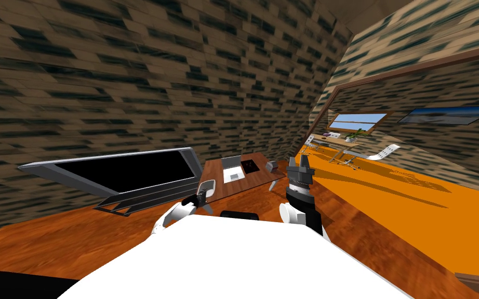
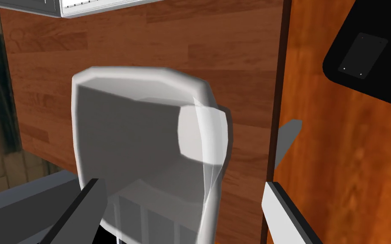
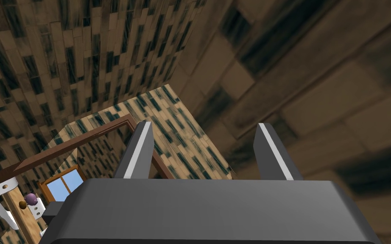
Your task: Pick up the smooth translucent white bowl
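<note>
Sitting on the brown wooden table (image 2: 233, 51) close to its edge, the smooth translucent white bowl (image 2: 148, 140) lies between the widely spread fingers of the left gripper (image 2: 184, 184). One thin grey finger (image 2: 80, 212) overlaps the bowl's side, though contact cannot be told. The other stands well clear, past the table edge and over the orange-brown wooden floor (image 2: 351, 169). Farther along the table lies a grey open laptop (image 1: 231, 169). The right gripper (image 3: 205, 126) is raised beside the table, its fingers apart and holding nothing.
</note>
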